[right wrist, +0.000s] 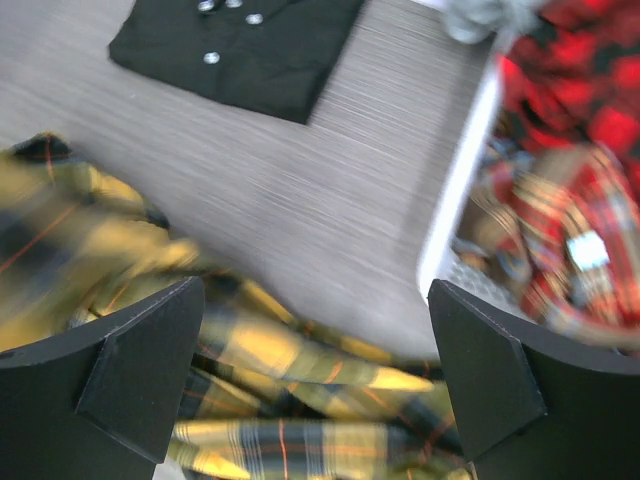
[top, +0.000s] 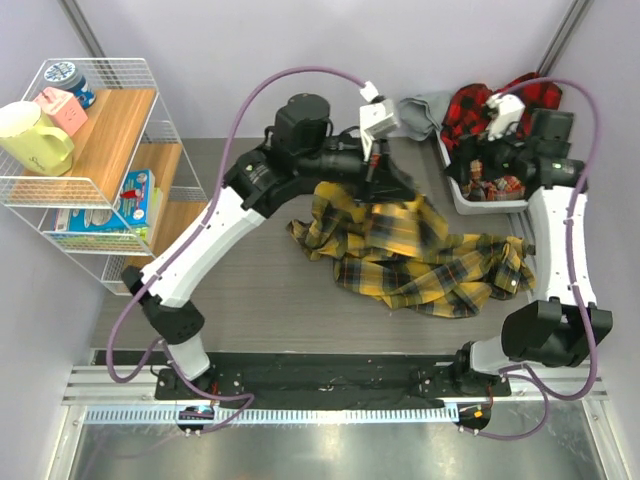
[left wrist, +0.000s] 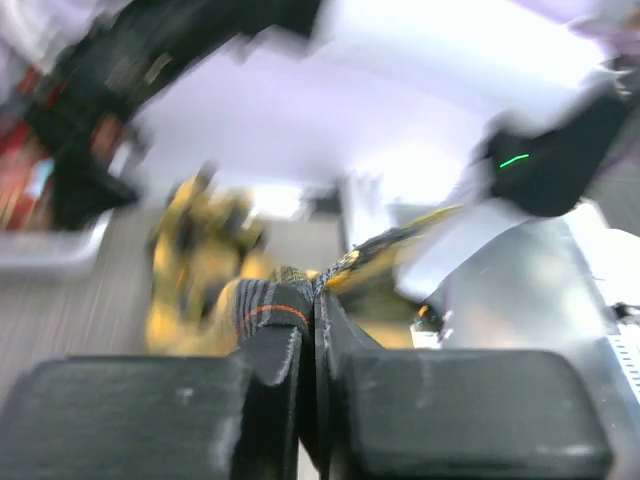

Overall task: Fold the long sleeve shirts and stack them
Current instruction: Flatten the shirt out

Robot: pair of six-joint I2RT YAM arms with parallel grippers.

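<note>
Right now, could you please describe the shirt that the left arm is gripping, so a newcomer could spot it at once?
Look at the grey table, just left of the white bin at its far right. A crumpled shirt sprawls there, one edge pinched in the left fingers. It alone is yellow-and-black plaid; the bin's clothes are red plaid and the folded shirt is plain black.

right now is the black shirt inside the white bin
No, the black shirt lies flat on the table, outside the white bin of red plaid shirts.
</note>
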